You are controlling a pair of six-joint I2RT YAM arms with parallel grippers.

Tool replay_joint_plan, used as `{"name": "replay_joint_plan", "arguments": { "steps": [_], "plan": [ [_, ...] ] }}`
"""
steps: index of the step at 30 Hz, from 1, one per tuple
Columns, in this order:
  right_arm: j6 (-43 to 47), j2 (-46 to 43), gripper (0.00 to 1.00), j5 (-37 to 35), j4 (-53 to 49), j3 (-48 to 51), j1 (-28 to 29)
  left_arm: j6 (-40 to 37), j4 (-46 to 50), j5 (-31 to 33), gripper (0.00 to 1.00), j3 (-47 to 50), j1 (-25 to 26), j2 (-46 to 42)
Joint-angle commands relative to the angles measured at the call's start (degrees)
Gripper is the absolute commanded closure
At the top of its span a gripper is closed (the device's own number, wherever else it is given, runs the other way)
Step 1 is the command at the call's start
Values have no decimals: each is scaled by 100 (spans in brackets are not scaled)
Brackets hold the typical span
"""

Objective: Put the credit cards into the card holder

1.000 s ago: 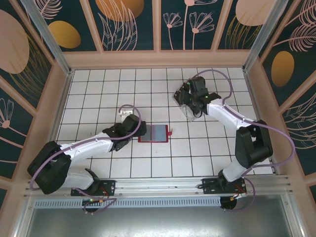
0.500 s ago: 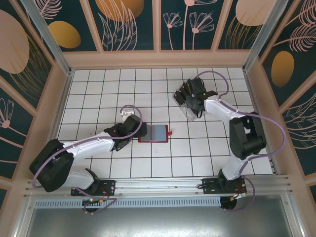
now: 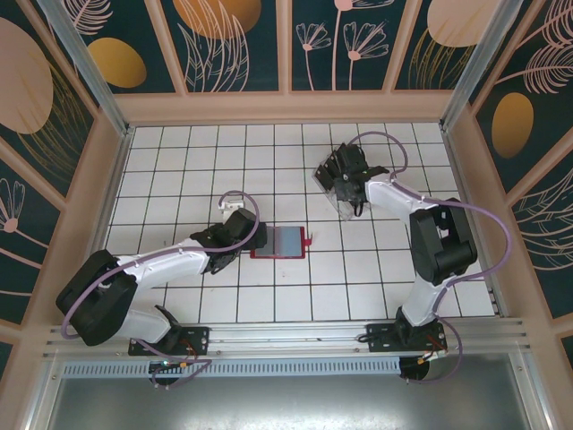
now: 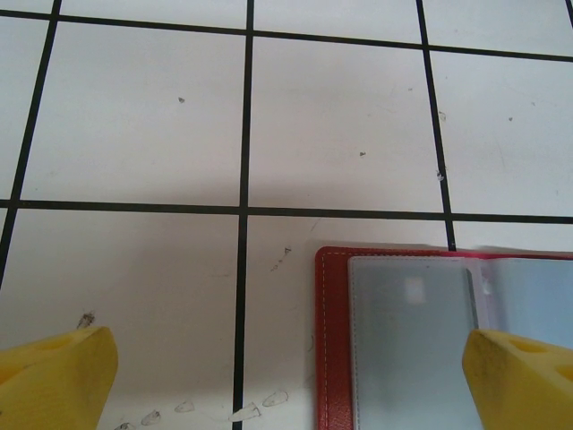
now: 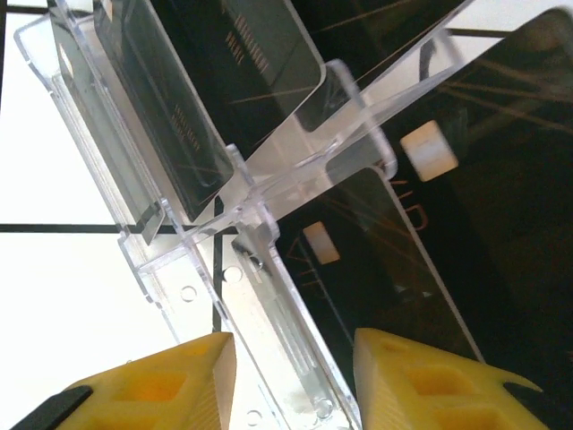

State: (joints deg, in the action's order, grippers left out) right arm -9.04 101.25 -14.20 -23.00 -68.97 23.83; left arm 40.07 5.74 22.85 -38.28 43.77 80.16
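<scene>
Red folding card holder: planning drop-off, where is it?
Top view: the red folding card holder lies open mid-table on white tiles, right of the left gripper.

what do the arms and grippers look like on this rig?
Both the left arm and right arm: white links, black joints, a lilac cable looping along each. The left gripper and right gripper have blocky yellow fingers.
</scene>
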Motion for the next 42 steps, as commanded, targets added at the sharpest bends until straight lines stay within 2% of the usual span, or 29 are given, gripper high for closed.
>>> {"name": "replay_joint_plan", "arguments": {
  "steps": [1, 8, 16, 24, 32, 42],
  "plan": [
    [69, 79, 63, 25, -121, -126, 78, -8, -117, -40, 1, -114, -28, 18],
    [57, 36, 65, 27, -117, -134, 122, 9, -108, -29, 1, -92, -36, 3],
    [257, 135, 68, -418, -265, -281, 123, 10, -139, -27, 1, -83, -34, 16],
    [350, 206, 77, -475, -323, -366, 130, 1, -178, -45, 1, -100, -27, 86],
    [376, 293, 80, -444, -337, -363, 166, -17, -196, -47, 1, -118, -28, 147],
    [564, 231, 92, -442, -379, -431, 187, -24, -205, -54, 1, -127, -28, 145]
  ]
}}
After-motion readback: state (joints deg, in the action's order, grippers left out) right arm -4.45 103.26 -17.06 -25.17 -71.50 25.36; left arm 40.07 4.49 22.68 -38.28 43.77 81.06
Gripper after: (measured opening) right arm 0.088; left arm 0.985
